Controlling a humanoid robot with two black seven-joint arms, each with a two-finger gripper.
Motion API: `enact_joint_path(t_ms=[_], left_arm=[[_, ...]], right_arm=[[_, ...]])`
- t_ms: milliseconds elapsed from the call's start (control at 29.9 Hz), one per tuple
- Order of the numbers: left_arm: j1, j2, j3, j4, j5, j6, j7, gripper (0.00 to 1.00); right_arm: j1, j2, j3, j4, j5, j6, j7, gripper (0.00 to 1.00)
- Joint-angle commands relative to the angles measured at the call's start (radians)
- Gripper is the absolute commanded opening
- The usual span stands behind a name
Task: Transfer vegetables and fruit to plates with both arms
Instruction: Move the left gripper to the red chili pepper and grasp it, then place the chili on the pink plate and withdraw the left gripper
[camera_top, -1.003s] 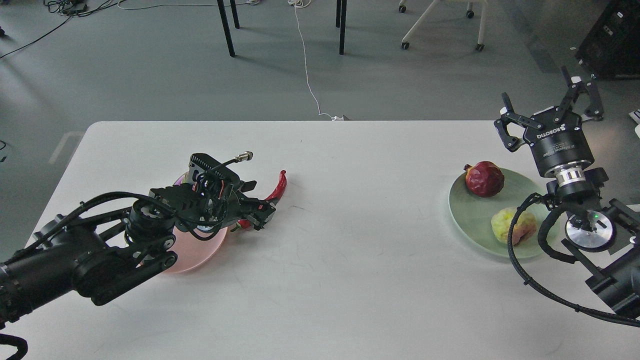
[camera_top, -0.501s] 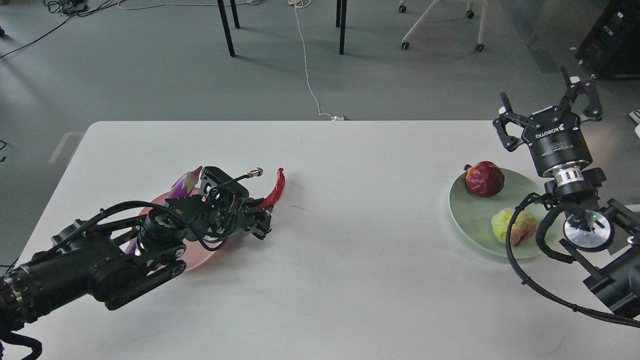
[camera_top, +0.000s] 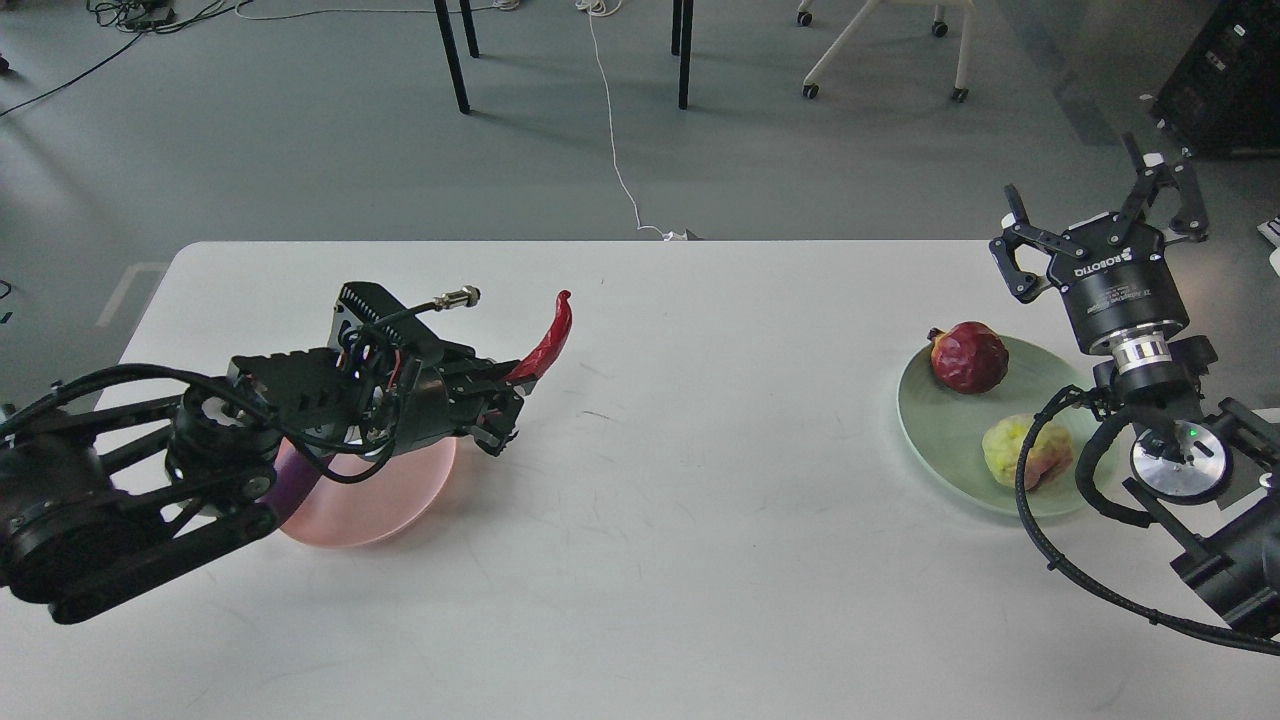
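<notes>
Surface: a white bench (camera_top: 700, 520) with faint scuffs, standing on a grey floor. Beyond its far edge are black table legs (camera_top: 452, 55), a white cable (camera_top: 612, 130) running down to a plug at the bench edge, and a white wheeled chair (camera_top: 880, 45).

Change from half a second ago: the left arm has risen and drawn back toward the left edge of the view. The red chili pepper (camera_top: 548, 340) has gone up with it, its tip now higher in the view than before. The eggplant's pale calyx, visible earlier behind the gripper, is now hidden; only a purple strip of the eggplant (camera_top: 292, 480) shows under the arm, on the left side of the pink plate (camera_top: 385, 500). The right arm has not moved appreciably.

Left gripper (camera_top: 497, 400): closed on the lower end of the chili pepper, which projects up and to the right from the fingertips, over the bench just beyond the pink plate's far right rim. The pepper's stem end is hidden in the gripper.

Right gripper (camera_top: 1100, 225): fingers spread wide, holding nothing, raised past the far right of the mint green plate (camera_top: 940, 440). On that plate the pomegranate (camera_top: 968, 356) sits at the far side and the yellow-green fruit (camera_top: 1027, 452) at the near side, apart from each other.
</notes>
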Motion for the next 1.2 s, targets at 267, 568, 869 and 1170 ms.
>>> enact_joint_path(t_ms=[267,568,869,1170], left_arm=[[0.178,0.223,0.01,-0.058,-0.005,0.059,0.006,0.22],[0.18,0.179,0.003,-0.026,-0.014,0.154,-0.002,0.93],[0.178,0.198,-0.117,-0.034,-0.222,0.155,-0.002,0.93],[0.169,0.002,-0.431,0.068,-0.88,0.155,-0.005,0.98]], right_arm=[[0.002,0.002,-0.002,-0.001,-0.002,0.0,0.0,0.99],[0.002,-0.004,-0.002,-0.001,-0.002,0.0,0.0,0.99],[0.005,-0.009,-0.002,-0.001,-0.003,0.0,0.0,0.99],[0.063,0.01,0.03,-0.001,-0.003,-0.074,0.0,0.99]])
